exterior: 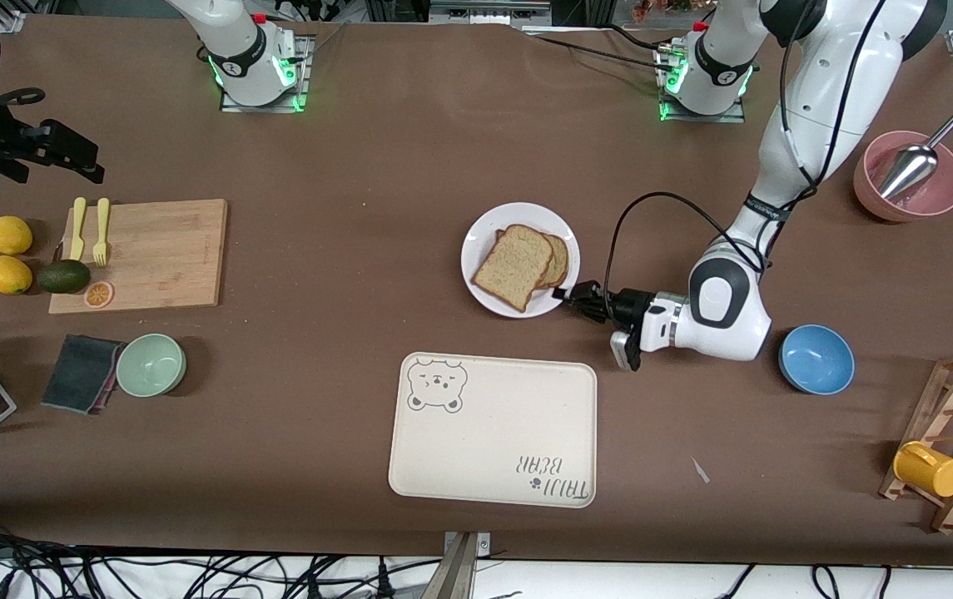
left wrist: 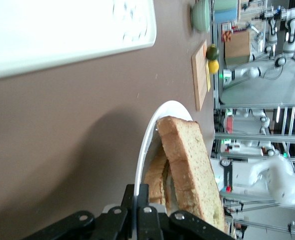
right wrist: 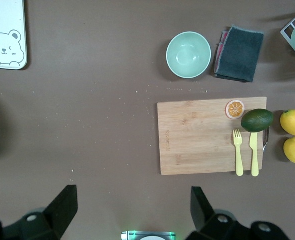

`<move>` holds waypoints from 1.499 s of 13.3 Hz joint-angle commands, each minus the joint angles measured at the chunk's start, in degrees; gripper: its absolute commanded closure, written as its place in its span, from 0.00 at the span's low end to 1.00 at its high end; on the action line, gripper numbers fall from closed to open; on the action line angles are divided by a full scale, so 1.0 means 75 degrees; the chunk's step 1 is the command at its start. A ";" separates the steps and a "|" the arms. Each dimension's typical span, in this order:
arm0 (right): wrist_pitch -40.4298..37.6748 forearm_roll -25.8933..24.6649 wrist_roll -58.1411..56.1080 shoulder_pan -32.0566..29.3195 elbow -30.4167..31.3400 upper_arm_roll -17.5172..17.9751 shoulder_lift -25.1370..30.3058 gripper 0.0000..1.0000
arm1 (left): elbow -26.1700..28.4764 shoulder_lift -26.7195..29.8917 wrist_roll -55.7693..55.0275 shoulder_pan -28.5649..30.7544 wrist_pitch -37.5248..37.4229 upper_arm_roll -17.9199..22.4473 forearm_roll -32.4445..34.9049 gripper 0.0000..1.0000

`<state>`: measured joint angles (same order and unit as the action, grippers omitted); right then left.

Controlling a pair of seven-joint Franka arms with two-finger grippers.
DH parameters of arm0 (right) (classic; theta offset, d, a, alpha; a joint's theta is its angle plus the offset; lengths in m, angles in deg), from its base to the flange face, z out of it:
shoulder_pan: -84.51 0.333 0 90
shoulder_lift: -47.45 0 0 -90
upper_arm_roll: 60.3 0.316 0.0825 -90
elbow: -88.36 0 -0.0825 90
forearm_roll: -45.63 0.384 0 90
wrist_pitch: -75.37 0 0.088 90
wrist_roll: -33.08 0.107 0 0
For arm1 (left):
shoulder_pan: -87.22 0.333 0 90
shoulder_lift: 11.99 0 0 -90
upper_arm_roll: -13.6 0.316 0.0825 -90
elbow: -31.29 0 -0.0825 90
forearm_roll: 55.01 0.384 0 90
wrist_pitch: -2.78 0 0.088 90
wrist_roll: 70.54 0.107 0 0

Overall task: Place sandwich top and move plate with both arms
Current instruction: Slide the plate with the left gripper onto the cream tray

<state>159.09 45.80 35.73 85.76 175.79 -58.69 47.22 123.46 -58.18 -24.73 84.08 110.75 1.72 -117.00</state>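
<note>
A: Front view, items?
B: Small round white plate (exterior: 484, 241) carrying two speckled brown bread slices (exterior: 514, 266); left end effector (exterior: 563, 295) clamped on the plate's rim.

A: Left wrist view?
B: Fingers (left wrist: 142, 200) pinching the rim, slices just above them.

A: Right wrist view?
B: Right end effector (right wrist: 132, 210) spread wide, empty, waiting above the bamboo cutting board (right wrist: 197, 135).

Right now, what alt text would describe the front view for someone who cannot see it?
The left gripper is shut on the white plate rim; the sandwich top lies on it. The right gripper waits open above the cutting board's end.
</note>
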 commanded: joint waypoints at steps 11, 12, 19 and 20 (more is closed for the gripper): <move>-0.0112 -0.0001 0.0044 0.0008 -0.0184 0.0009 -0.0040 0.00 | -0.3393 -0.1878 -0.0998 -0.0343 0.2525 0.0037 -0.1531 1.00; -0.0112 0.0000 0.0033 -0.0003 -0.0184 -0.0003 -0.0040 0.00 | -0.3545 -0.2042 -0.0928 -0.0367 0.2746 0.0037 -0.1636 1.00; -0.0112 -0.0012 0.0009 -0.0003 -0.0184 0.0009 -0.0051 0.00 | -0.4016 -0.2688 -0.0869 -0.0753 0.3627 0.0026 -0.1860 1.00; -0.0112 -0.0012 -0.0037 -0.0003 -0.0184 -0.0003 -0.0040 0.00 | -0.4016 -0.2735 -0.0869 -0.0765 0.3616 0.0026 -0.1860 1.00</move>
<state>159.09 45.81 35.73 85.79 175.66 -58.68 47.22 96.43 -76.92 -31.32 78.80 137.87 2.05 -128.40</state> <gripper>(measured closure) 0.000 0.952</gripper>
